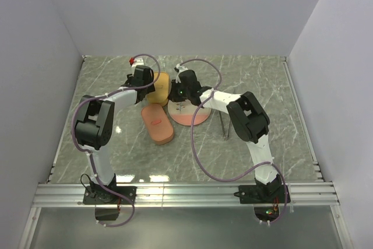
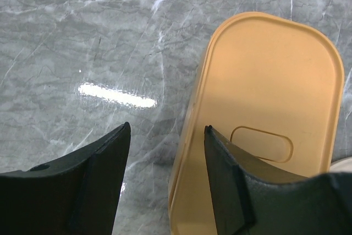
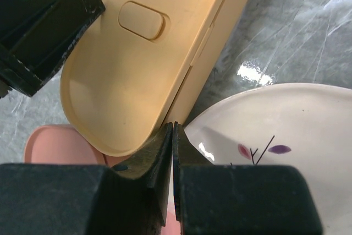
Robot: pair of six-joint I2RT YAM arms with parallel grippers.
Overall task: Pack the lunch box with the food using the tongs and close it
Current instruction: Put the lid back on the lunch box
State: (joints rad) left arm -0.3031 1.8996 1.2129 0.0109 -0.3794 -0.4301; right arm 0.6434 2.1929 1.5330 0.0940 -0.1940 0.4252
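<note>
Bottom centre, the right pincer point(image 3: 172, 127) has its fingers pressed together on nothing, right at the rim of the yellow lunch box point(image 3: 137, 59), lid on, beside the plate point(image 3: 286, 130). The left pincer point(image 2: 166, 130) stands apart over the box's left edge. The tongs point(image 1: 224, 125) lie right of the plate on the worktop point(image 1: 262, 86).

lunch box point(image 2: 264, 97): smooth matt plastic | table point(image 2: 82, 37): glossy marble-look | plate point(image 3: 286, 125): glossy glazed

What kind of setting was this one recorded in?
Probably a lab test cell, not a kitchen: plain white walls box in a marble-patterned tabletop, and the left arm and right arm are bolted to a metal rail.
</note>
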